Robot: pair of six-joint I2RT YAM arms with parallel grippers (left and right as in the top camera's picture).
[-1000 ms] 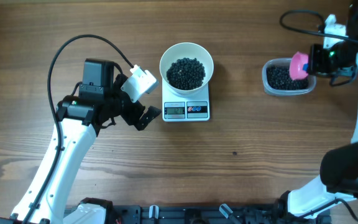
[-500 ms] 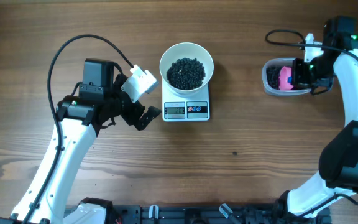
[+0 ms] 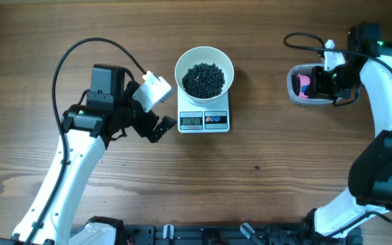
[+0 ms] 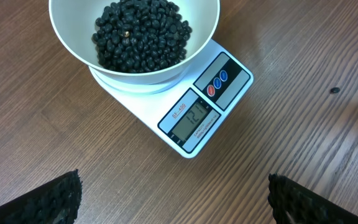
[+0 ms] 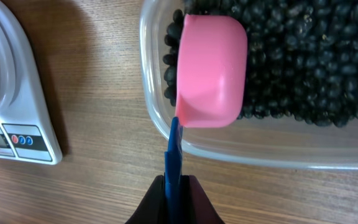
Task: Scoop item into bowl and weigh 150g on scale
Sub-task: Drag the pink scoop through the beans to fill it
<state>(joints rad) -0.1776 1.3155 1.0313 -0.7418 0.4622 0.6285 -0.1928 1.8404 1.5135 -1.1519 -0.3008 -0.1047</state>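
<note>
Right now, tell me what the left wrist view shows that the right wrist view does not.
Only left wrist: black beans heaped in the white bowl, and the open left gripper. Only right wrist: the right gripper shut on the blue handle of the pink scoop, over the clear tub of beans. Both: the scale and wooden table.
</note>
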